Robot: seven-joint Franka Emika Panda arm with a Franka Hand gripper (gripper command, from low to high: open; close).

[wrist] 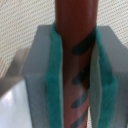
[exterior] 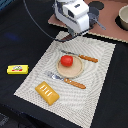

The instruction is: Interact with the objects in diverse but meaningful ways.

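In the wrist view my gripper [wrist: 75, 75] is shut on a reddish-brown stick [wrist: 75, 25] with dark stripes, and its teal pads [wrist: 54, 75] press on both sides of it. In the exterior view the gripper [exterior: 73, 32] hangs over the far edge of the striped placemat [exterior: 95, 90], and the stick is hard to make out there. A red tomato [exterior: 66, 60] sits on a small round wooden plate [exterior: 75, 71] in the middle of the mat. An orange ridged bread block [exterior: 47, 92] lies at the mat's near corner. A yellow labelled bar [exterior: 17, 69] lies off the mat at the exterior view's left.
A knife with an orange handle [exterior: 85, 57] lies beyond the plate, and a fork with an orange handle [exterior: 72, 82] lies in front of it. At the back right a brown board [exterior: 107, 27] carries a pale bowl-shaped vessel [exterior: 122, 17]. A black cable [exterior: 35, 22] curves at the back left.
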